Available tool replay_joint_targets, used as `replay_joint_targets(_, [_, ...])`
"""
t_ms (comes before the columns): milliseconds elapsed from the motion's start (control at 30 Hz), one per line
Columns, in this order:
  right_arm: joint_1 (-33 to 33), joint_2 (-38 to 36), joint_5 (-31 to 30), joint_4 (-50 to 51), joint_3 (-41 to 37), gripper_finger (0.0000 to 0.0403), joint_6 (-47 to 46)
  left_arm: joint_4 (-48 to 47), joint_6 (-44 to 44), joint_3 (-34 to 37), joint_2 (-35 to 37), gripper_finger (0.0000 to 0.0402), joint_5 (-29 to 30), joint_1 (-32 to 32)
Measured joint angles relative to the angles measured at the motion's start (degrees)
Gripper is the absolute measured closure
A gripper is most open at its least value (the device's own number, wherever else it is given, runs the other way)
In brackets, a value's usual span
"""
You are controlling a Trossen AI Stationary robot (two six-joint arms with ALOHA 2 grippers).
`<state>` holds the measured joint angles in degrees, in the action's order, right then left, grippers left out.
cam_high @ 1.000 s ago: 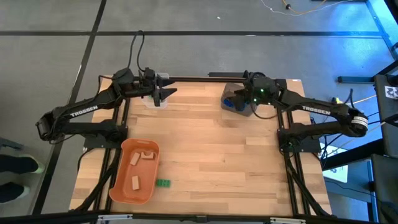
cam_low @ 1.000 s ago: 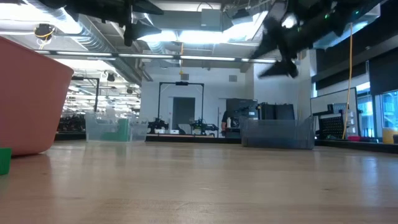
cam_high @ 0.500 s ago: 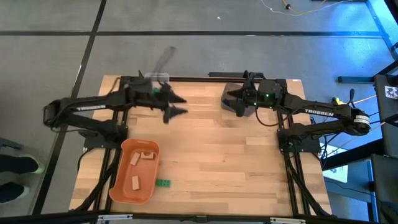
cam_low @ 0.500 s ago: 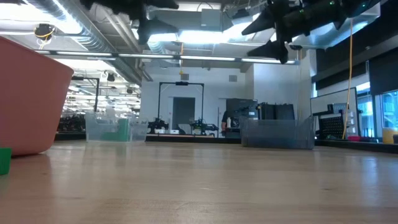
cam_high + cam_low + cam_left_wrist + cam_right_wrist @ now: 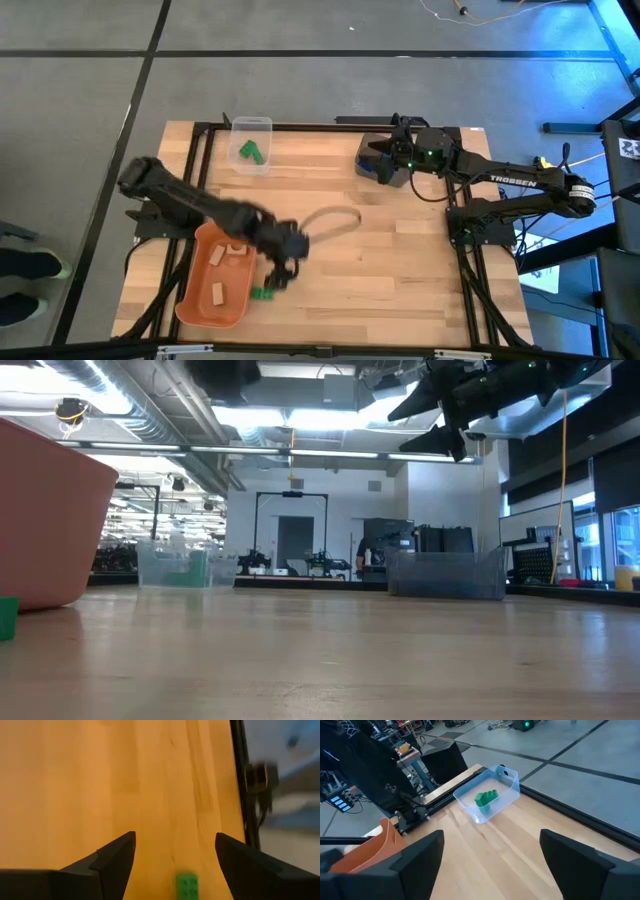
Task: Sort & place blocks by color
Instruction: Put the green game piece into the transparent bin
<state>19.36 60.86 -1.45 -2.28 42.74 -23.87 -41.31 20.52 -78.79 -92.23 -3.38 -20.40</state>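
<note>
1. While the left gripper (image 5: 283,262) moves well above the table (image 5: 400,250) next to the orange tub (image 5: 200,300), a green block (image 5: 262,294) lies on the wood just past its tips, not touched.
2. Left fingers (image 5: 117,857) are spread wide with nothing between them — in the left wrist view the green block (image 5: 187,885) sits in line with the gap, nearer one finger, apart from both.
3. That block is flat on the table, studs up; from above its long axis runs roughly across the table, parallel to the near edge. It is just beside the tub's wall, outside it.
4. Three tan blocks (image 5: 238,250) lie inside the tub: two near its far end, one (image 5: 217,294) toward the near end, long axis roughly along the tub.
5. More green blocks (image 5: 249,152) sit in a clear bin (image 5: 251,124) at the far left edge, lying at a slant; exact count hard to tell.
6. Right gripper (image 5: 377,161) is held at the far edge over a dark bin (image 5: 368,147) with blue blocks (image 5: 370,166) in it — fingers spread, empty. Right wrist view shows the clear bin (image 5: 512,785) well across the table.
7. Nothing lies between the left gripper and the green block; the tub wall is the closest obstacle, right next to the block.
8. Low view: the tub wall (image 5: 45,510) fills the left, a green block edge (image 5: 8,617) by its base, the right gripper (image 5: 425,420) overhead.
</note>
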Motion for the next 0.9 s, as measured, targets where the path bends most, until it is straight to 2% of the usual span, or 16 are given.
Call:
replay_joint_targets(100, [0.0, 0.0, 0.0, 0.1, 0.0, 0.0073, 0.2, -2.9, -0.1, -4.0, -5.0, 0.0163, 2.6, -4.9])
replay_joint_targets(167, [0.0, 0.0, -0.4, 0.2, 0.0, 0.0073, 0.2, -4.0, 0.4, -6.0, -7.9, 0.0199, 2.9, -7.1])
replay_joint_targets(233, [0.0, 0.0, -0.4, 0.7, 0.0, 0.0073, 0.2, -5.0, 1.6, -7.8, -10.5, 0.0249, 1.0, -8.6])
replay_joint_targets(333, [0.0, 0.0, -0.4, 1.9, 0.0, 0.0073, -1.2, -8.2, 2.9, -9.7, -13.1, 0.0354, -2.4, -9.7])
replay_joint_targets(367, [0.0, 0.0, -0.4, 2.6, 0.0, 0.0073, -1.6, -8.4, 3.4, -9.9, -13.6, 0.0377, -2.4, -10.0])
replay_joint_targets(533, [0.0, 0.0, -0.5, 7.2, 0.0, 0.0073, -4.5, -13.0, 5.0, -9.9, -15.5, 0.0399, -4.1, -10.8])
replay_joint_targets(700, [0.0, 0.0, -0.6, 8.7, 0.0, 0.0073, -4.6, -17.0, 7.9, -9.9, -19.1, 0.0401, -7.3, -10.9])
replay_joint_targets(900, [0.0, 0.0, -3.5, 8.6, 0.0, 0.0073, -4.5, -17.5, 10.8, -9.9, -24.4, 0.0401, -7.8, -9.8])
